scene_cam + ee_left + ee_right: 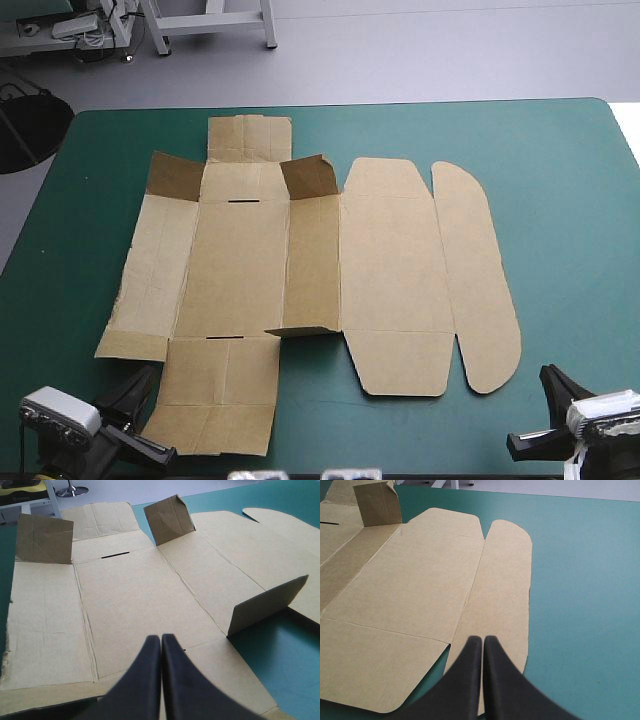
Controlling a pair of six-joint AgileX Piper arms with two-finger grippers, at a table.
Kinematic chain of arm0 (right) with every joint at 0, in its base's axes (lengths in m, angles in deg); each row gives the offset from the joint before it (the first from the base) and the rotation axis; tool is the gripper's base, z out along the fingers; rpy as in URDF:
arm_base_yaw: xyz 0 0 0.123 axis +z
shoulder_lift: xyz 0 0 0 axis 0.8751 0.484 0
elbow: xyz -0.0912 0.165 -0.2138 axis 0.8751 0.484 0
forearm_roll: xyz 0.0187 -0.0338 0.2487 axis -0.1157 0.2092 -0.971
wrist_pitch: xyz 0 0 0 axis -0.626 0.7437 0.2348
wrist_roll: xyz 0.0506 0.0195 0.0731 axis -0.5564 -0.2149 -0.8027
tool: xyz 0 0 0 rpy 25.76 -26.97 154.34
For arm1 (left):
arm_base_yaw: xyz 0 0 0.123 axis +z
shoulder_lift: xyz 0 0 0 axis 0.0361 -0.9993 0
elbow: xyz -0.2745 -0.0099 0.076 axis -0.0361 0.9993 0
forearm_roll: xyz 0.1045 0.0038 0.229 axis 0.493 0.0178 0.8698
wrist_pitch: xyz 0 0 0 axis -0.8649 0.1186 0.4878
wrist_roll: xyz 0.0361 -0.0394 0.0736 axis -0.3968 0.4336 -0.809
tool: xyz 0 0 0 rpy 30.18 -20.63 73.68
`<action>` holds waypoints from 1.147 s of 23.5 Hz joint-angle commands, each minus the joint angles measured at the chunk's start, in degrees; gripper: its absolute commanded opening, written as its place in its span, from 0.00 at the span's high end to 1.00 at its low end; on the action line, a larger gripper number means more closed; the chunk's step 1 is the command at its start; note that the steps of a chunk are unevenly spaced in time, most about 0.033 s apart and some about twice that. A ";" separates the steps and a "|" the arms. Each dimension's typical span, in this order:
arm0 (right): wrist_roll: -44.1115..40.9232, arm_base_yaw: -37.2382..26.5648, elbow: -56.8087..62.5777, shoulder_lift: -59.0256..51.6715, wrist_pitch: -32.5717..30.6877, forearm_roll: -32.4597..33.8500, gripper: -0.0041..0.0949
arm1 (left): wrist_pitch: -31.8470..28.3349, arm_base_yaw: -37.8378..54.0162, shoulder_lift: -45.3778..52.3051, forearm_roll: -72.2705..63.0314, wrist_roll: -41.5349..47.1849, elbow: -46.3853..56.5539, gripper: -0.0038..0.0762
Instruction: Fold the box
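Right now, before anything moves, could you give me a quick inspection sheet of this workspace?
Surface: table, flat, with a teal-green cover.
Job's things: box, a brown cut sheet lying mostly flat, three small flaps standing up.
Clutter: nothing seen.
Grippers: left gripper and right gripper both shut, holding nothing, near the table's near edge.
Cables: some bundled on a stand past the table's far-left corner, and a dark lead by the left gripper.
Surroundings: grey floor and a white metal stand past the table's far edge.

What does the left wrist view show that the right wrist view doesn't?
Left wrist only: the left gripper, shut; the box with its far-left flap and near flap, both raised. Right wrist only: the right gripper, shut; most of the rounded flap. Both: the box, the far middle flap, the slot, the teal-green cover.
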 commanded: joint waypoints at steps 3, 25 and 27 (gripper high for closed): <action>0.56 -0.19 -1.68 -1.43 4.11 -0.67 0.96 | -4.26 -0.09 0.33 -1.60 0.30 -1.37 0.96; 0.56 -0.19 -1.68 -1.43 4.11 -0.47 0.96 | -7.51 -0.09 -54.53 -1.35 1.69 -33.56 0.96; 0.56 -0.19 -1.68 -1.43 4.11 -0.47 0.96 | -8.93 -0.09 -58.76 -1.35 1.82 -36.01 0.96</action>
